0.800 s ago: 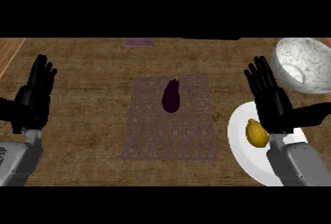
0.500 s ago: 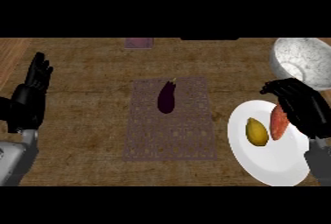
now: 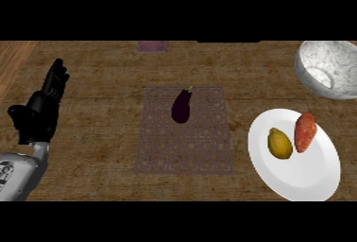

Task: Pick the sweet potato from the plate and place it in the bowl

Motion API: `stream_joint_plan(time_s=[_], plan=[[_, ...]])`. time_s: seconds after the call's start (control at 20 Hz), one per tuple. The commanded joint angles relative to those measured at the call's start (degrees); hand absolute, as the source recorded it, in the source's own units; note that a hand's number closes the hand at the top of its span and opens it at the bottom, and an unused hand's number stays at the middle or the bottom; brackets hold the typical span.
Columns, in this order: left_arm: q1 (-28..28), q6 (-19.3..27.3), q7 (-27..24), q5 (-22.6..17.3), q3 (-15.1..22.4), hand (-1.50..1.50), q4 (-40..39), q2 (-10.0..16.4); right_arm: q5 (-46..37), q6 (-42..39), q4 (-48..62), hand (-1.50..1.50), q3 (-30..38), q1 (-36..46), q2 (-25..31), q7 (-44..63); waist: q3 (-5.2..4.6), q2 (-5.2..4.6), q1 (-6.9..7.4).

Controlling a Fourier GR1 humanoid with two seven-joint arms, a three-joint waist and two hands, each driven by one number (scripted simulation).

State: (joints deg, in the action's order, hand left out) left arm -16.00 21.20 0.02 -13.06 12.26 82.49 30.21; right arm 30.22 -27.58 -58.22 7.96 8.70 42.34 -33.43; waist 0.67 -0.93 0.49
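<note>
An orange-red sweet potato (image 3: 305, 132) lies on the white plate (image 3: 300, 177) at the right, beside a yellow fruit (image 3: 279, 143) to its left. The white speckled bowl (image 3: 333, 68) stands beyond the plate at the top right, nothing showing inside it. My left hand (image 3: 42, 112) rests open at the left edge, fingers pointing up, far from the plate. My right hand shows nowhere in the head view.
A dark purple eggplant (image 3: 181, 106) lies on a woven mat (image 3: 184, 156) in the middle of the wooden counter. A small pinkish object (image 3: 151, 46) sits at the counter's far edge.
My right hand, which hovered over the plate and curled down toward the sweet potato, has left the view. The sweet potato is now fully uncovered. The left hand shifted a little to the right.
</note>
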Motion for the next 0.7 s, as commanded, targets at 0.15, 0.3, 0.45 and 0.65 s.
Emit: stream_joint_plan(time_s=[0.15,0.3,0.45,0.65], plan=[[-1.17,0.90,3.61,2.34,2.50,0.00,2.34,-0.78,-16.20,-6.41,8.78,-1.50,-3.08,0.86,9.61,-15.28,-0.23,0.25,1.48],[0.79,1.60,2.76,3.07,2.92,0.00,3.25,-1.60,-21.90,-4.40,8.65,-1.50,-6.22,3.34,13.50,-14.83,-0.40,0.41,2.00],[-0.47,-0.45,3.38,1.94,1.46,0.00,2.79,-0.58,-28.54,-0.26,10.57,-1.50,-10.00,7.16,15.02,-13.89,-0.47,0.29,2.27],[0.43,1.36,5.34,3.90,2.41,0.00,4.72,-1.43,-34.93,-1.29,11.73,-1.50,-15.60,11.48,15.95,-13.38,-0.52,0.44,2.19]])
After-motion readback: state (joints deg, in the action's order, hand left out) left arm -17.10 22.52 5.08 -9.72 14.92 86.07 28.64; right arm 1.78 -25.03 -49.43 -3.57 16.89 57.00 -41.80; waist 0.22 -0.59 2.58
